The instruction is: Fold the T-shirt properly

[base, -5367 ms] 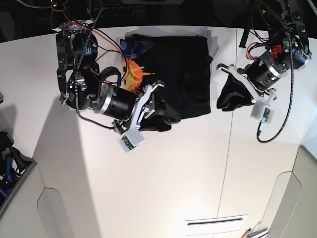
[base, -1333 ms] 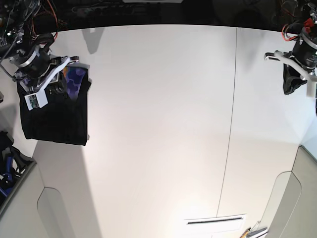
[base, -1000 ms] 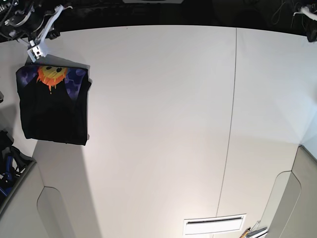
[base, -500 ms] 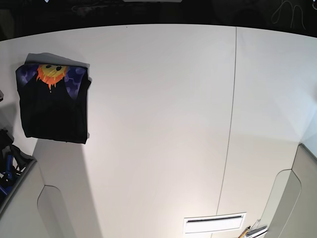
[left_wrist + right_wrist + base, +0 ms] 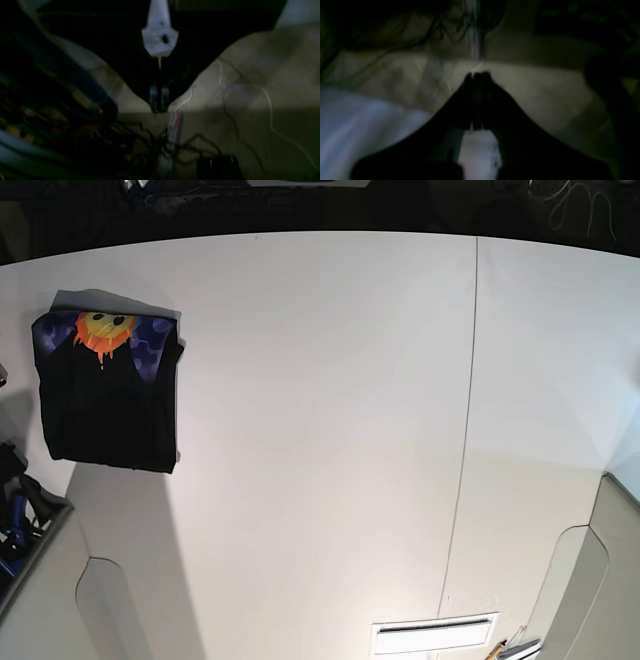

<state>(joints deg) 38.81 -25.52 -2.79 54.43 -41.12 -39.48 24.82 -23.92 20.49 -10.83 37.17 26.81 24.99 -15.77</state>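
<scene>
The black T-shirt (image 5: 108, 398) lies folded into a neat rectangle at the far left of the white table (image 5: 330, 430), its orange and purple print facing up at the top edge. Only the ends of my arms show at the top edge of the base view. The left wrist view is dark; there my left gripper (image 5: 159, 101) points at dim cables, its fingers pressed together with nothing between them. My right gripper (image 5: 476, 82) shows in the right wrist view as a dark silhouette, jaws shut and empty, away from the shirt.
A seam (image 5: 466, 430) runs down the table right of centre. A bin with blue items (image 5: 15, 515) sits at the lower left edge. A vent slot (image 5: 432, 633) lies near the table's front. Cables (image 5: 232, 112) hang behind the table.
Both arms have drawn back to the top edge of the base view; earlier their ends showed lower, at the top corners. The folded shirt has been moved to the far left of the table.
</scene>
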